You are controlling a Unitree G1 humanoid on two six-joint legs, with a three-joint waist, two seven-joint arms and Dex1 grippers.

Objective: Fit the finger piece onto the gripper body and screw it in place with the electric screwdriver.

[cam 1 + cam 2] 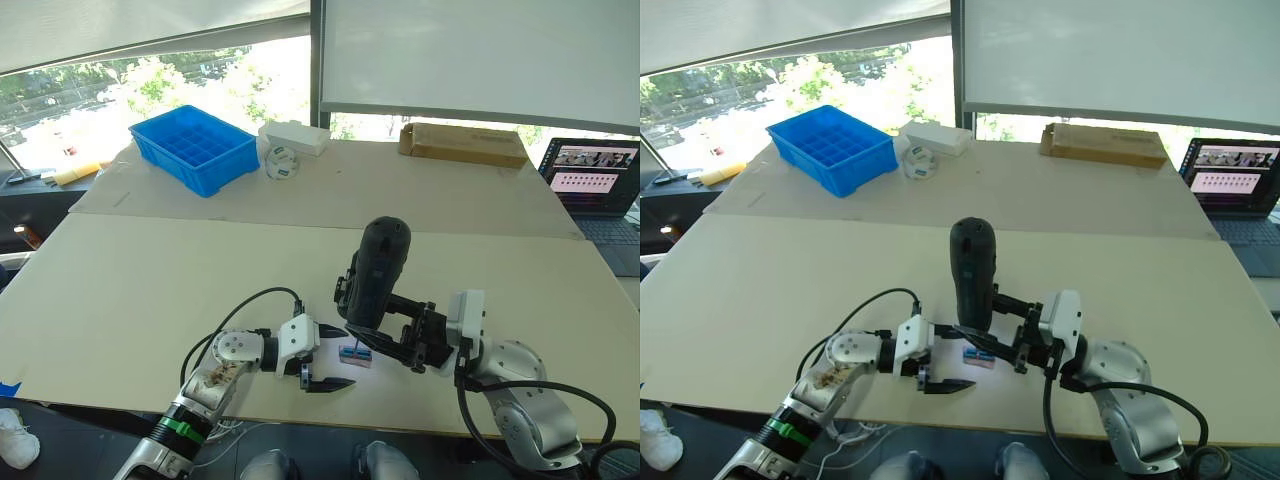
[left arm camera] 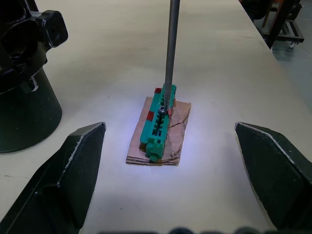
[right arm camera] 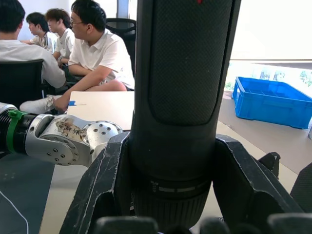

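My right gripper (image 1: 378, 338) is shut on the electric screwdriver (image 1: 381, 268), a thick black cylinder held upright. Its thin metal bit (image 2: 170, 48) points down onto a small green block (image 2: 158, 122) lying on a scrap of brown paper (image 2: 179, 131). My left gripper (image 1: 340, 356) is open just left of the block, one finger on each side of it and not touching it. A black blocky part, seemingly the gripper body (image 1: 344, 290), stands on the table right behind the screwdriver, largely hidden. The finger piece seems to be on it.
At the back of the table (image 1: 150, 290) are a blue compartment bin (image 1: 195, 148), a white box (image 1: 295, 137), a tape roll (image 1: 282, 163) and a cardboard box (image 1: 462, 143). A laptop (image 1: 590, 180) sits far right. Several people (image 3: 95, 44) sit beyond the table's left side.
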